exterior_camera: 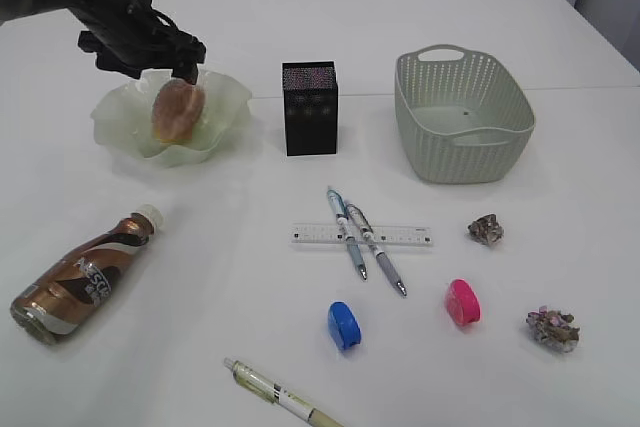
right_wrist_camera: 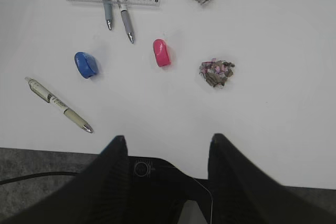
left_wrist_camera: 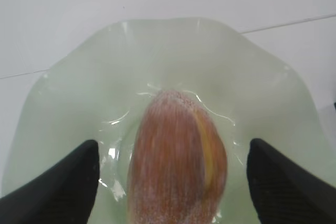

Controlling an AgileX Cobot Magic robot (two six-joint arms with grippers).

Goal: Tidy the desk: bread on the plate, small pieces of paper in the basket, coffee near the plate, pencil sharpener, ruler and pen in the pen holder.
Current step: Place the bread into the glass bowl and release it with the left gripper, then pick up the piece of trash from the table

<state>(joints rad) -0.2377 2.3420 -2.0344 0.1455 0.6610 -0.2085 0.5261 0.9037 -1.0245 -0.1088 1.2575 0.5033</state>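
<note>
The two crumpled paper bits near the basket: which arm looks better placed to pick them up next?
Probably the right. Its fingers stand open and empty, with the paper bits just ahead, while the left gripper sits across the table over the bread in the plate.

Between the spread fingers (left_wrist_camera: pixel 58 182) of the left gripper (left_wrist_camera: pixel 173 182), a matt, grainy bread (left_wrist_camera: pixel 176 166) is seen on a glossy, translucent green plate (left_wrist_camera: pixel 173 61). Beyond the plate, a smooth white table (left_wrist_camera: pixel 105 3) is shown.
</note>
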